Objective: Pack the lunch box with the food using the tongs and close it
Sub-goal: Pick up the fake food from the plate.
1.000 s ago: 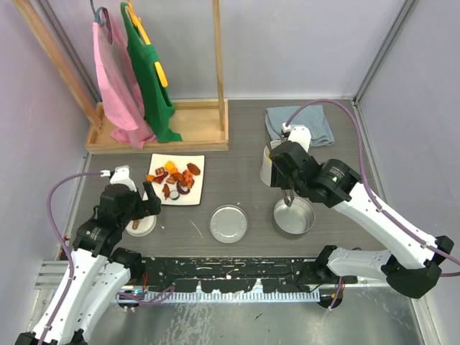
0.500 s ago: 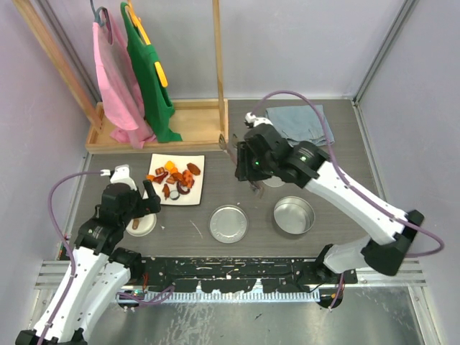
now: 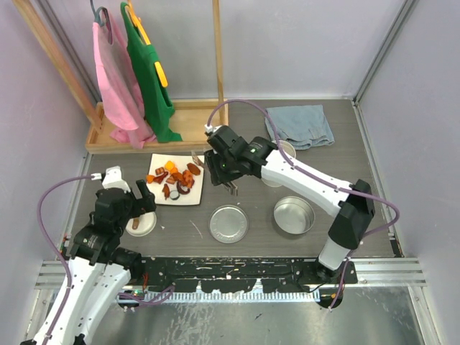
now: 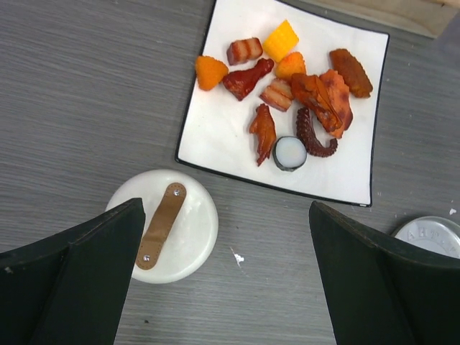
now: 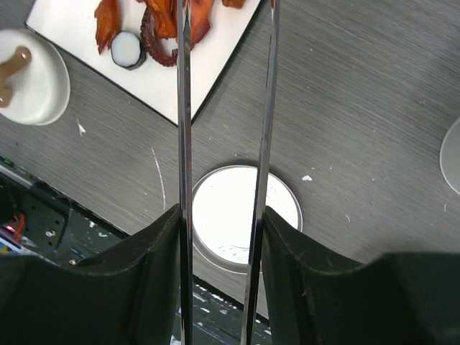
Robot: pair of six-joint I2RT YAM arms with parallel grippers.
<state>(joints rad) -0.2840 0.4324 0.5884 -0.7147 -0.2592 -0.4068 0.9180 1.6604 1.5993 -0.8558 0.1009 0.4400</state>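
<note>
My right gripper [image 3: 227, 177] [image 5: 221, 221] is shut on the tongs [image 5: 184, 129] [image 3: 196, 159], whose two thin arms stand apart and run out over the right side of the white plate [image 3: 162, 198] [image 5: 162, 83]; their tips leave the wrist view. The food [image 3: 176, 180] [image 4: 302, 93] lies on that plate in orange, red and brown pieces. My left gripper [image 3: 141, 203] [image 4: 226, 277] hangs open above the white lid with a brown handle [image 4: 188, 237] [image 3: 141, 224]. The steel lid [image 3: 228, 223] [image 5: 284, 194] and the steel tin [image 3: 293, 215] lie in front. The white tub [image 3: 282, 152] is partly behind my right arm.
A wooden rack [image 3: 187, 122] with pink and green clothes stands at the back left. A blue cloth [image 3: 298, 126] lies at the back right. A black rail [image 3: 230, 273] runs along the table's near edge.
My right arm has swung left with the tongs, from over the white tub to the right edge of the plate. The left gripper has shifted slightly and stays open.
</note>
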